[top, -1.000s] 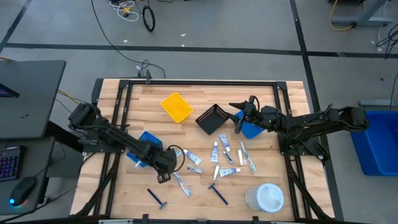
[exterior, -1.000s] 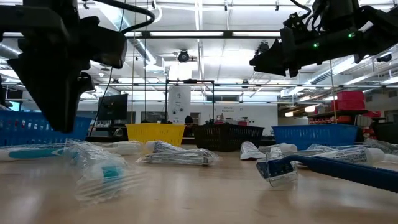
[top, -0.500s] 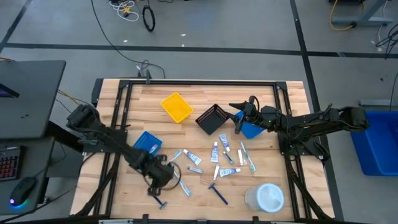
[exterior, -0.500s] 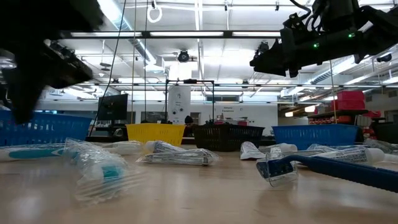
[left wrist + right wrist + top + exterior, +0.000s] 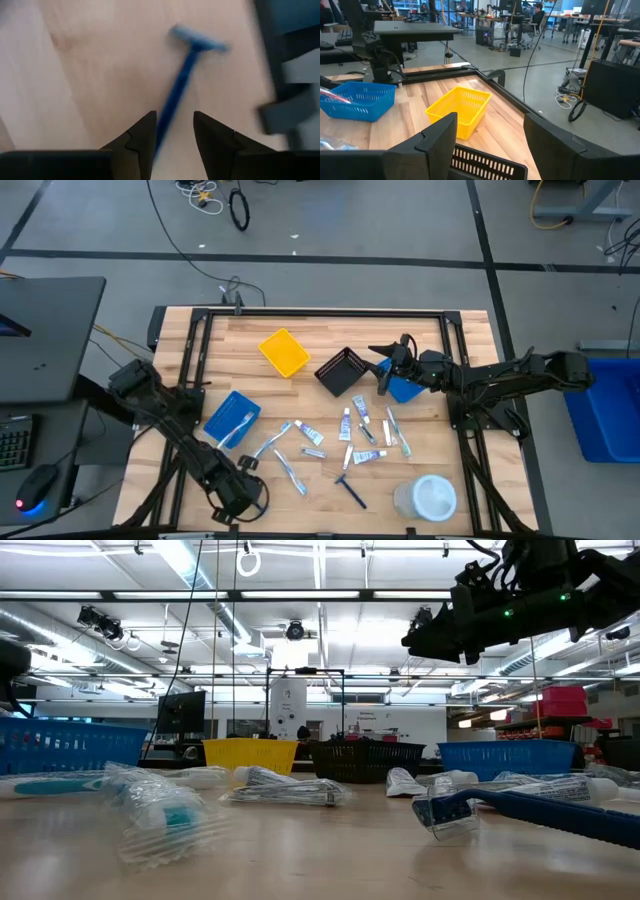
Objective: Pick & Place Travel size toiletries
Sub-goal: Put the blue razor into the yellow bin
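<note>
Over the last second the left claw [image 5: 238, 498] travels from beside the blue bin [image 5: 231, 419] down to the near left corner of the bench [image 5: 300, 330], and it now sits directly over the dark blue razor [image 5: 186, 80] lying there. In the left wrist view its fingers [image 5: 145, 135] stand apart with the razor's handle running between them, head pointing away; nothing is gripped yet. A pale toothbrush [image 5: 236, 423] lies inside the blue bin, so one item appears already placed. This reads as the approach to the next pick: the claw needs to lower and close on the thin handle. The remaining tubes [image 5: 358, 425], toothbrushes and a second razor [image 5: 350, 491] stay scattered mid-bench. The right claw [image 5: 385, 365] hangs unmoved between the black bin [image 5: 345, 370] and the other blue bin [image 5: 405, 389], fingers apart and empty.
</note>
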Controlling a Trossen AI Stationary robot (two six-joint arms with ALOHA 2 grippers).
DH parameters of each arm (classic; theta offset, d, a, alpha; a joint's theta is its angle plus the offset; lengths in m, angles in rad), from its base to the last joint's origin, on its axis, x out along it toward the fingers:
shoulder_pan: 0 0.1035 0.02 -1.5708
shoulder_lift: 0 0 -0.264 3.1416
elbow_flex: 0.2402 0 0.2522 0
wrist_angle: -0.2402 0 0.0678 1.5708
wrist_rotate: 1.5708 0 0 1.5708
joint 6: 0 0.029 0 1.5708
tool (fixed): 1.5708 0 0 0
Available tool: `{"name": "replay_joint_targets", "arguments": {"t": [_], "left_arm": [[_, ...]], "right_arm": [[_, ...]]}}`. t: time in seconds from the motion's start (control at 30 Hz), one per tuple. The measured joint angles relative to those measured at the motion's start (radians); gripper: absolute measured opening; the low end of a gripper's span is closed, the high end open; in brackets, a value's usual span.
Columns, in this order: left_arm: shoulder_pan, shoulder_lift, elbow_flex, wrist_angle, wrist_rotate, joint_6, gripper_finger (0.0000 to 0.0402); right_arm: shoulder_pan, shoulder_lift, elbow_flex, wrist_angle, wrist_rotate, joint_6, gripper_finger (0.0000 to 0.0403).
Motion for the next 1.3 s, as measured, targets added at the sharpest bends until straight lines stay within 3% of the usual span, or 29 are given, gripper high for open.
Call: {"name": "replay_joint_targets", "arguments": {"t": [0.33,0.67,0.9,1.3], "left_arm": [[0.010,0.048,0.003,0.000,-0.046,0.090,0.0134],[0.036,0.053,0.041,-0.051,-0.021,0.136,0.0026],[0.115,0.056,0.194,-0.299,-0.054,0.148,0.0030],[0.333,0.054,0.511,-0.698,-0.136,0.384,0.0031]], "right_arm": [[0.000,0.000,0.000,-0.007,0.000,0.000,0.0217],[0.000,0.000,0.000,-0.009,0.000,0.000,0.0203],[0.000,0.000,0.000,-0.009,0.001,0.000,0.0204],[0.000,0.000,0.000,-0.007,0.001,0.000,0.0224]]}}
